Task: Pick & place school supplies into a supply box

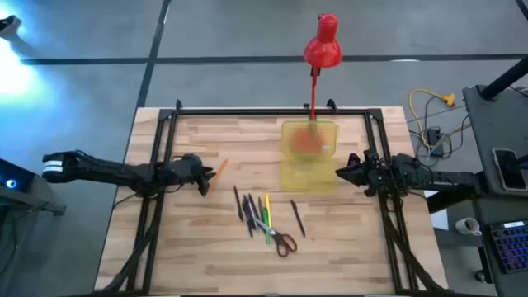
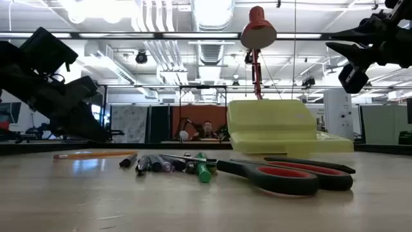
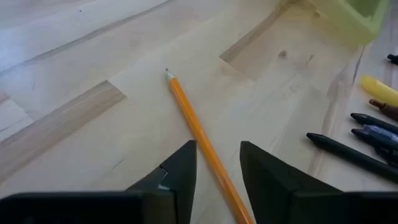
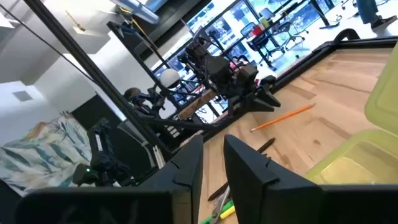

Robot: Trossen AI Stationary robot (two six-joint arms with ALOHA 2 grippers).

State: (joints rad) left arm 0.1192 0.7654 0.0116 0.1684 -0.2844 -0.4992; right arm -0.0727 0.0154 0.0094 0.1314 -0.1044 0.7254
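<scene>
An orange pencil lies flat on the wooden table. My left gripper hovers open just above its blunt end, one finger on each side, touching nothing. In the high view this gripper is at the table's left, beside the pencil. Several dark, green and yellow pens, a lone dark pen and red-handled scissors lie near the middle. The yellow-green supply box stands open farther back. My right gripper hangs beside the box's right side, high above the table, narrowly open and holding nothing.
A red desk lamp rises from the table's far edge behind the box. A black frame runs along the far edge and both sides. Bare wood lies in the near left part of the table.
</scene>
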